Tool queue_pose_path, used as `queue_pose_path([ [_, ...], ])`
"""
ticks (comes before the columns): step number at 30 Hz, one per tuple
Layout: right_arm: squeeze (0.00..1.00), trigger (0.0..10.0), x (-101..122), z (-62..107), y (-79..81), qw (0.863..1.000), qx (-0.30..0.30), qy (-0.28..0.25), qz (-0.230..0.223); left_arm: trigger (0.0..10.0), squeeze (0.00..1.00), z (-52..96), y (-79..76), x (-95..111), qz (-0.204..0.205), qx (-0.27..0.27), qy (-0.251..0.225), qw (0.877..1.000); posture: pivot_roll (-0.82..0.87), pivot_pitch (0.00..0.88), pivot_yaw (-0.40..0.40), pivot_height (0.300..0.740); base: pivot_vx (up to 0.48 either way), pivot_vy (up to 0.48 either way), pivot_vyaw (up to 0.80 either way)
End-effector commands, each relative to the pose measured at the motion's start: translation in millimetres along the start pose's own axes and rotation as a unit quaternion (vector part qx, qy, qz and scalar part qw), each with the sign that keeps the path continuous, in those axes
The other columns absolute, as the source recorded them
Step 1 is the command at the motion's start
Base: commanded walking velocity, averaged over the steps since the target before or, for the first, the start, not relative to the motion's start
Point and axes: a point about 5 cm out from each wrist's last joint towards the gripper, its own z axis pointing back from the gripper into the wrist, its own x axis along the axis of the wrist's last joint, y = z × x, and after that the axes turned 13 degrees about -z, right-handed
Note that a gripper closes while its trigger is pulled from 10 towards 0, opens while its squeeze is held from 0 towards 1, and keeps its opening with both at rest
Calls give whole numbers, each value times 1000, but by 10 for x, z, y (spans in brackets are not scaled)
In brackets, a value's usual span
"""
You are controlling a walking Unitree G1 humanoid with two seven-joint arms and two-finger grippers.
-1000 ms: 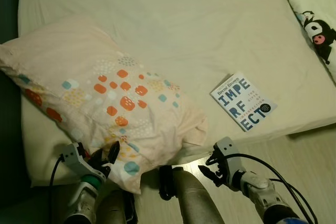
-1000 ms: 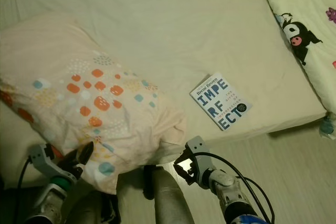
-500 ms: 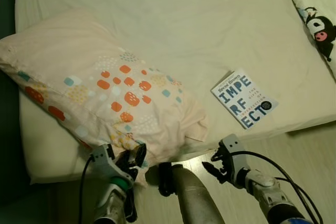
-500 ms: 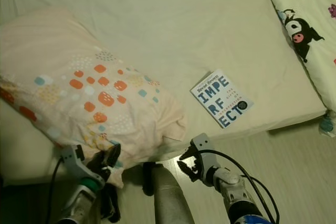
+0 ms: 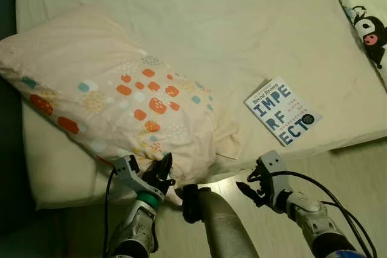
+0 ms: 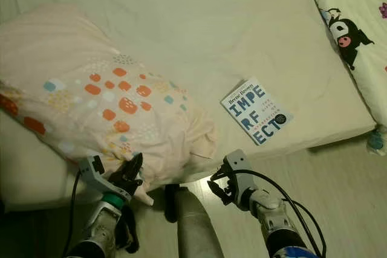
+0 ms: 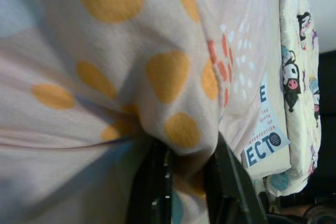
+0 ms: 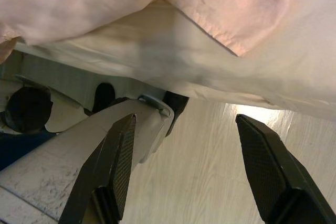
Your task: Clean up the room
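Left eye view: the pillow [image 5: 115,107] lies on the mattress [image 5: 242,28] toward the robot's left, its near corner hanging over the mattress edge; the left gripper [image 5: 158,176] is at that corner with its fingers closed on a fold of the pillowcase; the right gripper [image 5: 253,187] hangs over the floor [image 5: 357,173] below the mattress edge, holding nothing. The pillow is pale pink, printed with orange, teal and yellow spots; it looks light, soft and limp, so it will likely sag and swing from a single corner pinch; a hold on a thick gathered fold, or a second hold by the other arm, would probably carry it better.

Right eye view: a book [image 6: 256,112] lies flat on the mattress just beside the pillow's right end, apart from it; a cartoon-print blanket [image 6: 357,22] covers the far right.

Left wrist view: spotted pillowcase cloth is bunched between the two black fingers [image 7: 157,182]; the cloth is thin and may slip.

Right wrist view: the two fingers [image 8: 118,161] stand wide apart with only floor between them; the pillowcase edge and mattress side lie beyond.
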Motion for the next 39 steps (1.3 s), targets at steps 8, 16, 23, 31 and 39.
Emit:
queue_pose_path([
  [8,0,10000,-77,16,-21,1000,-16,7,-22,0,0,-29,-86,-25,-3,-3,3,1000,-284,400,-26,740,0,0,0],
  [16,0,10000,110,-88,19,999,-23,-27,-28,0,0,-409,183,873,-234,49,-60,969,-246,351,0,740,0,0,0],
  [23,0,10000,222,-159,55,998,-28,-47,-34,0,0,-592,166,1673,-388,51,-139,910,-228,325,17,740,0,0,0],
  [31,0,10000,300,-184,48,996,-39,-63,-39,0,0,-509,396,2047,-499,103,-139,849,-225,288,32,740,0,0,0],
  [39,0,10000,358,-168,-13,995,-55,-73,-43,0,0,-248,827,2381,-613,188,-85,762,-222,280,36,740,0,0,0],
])
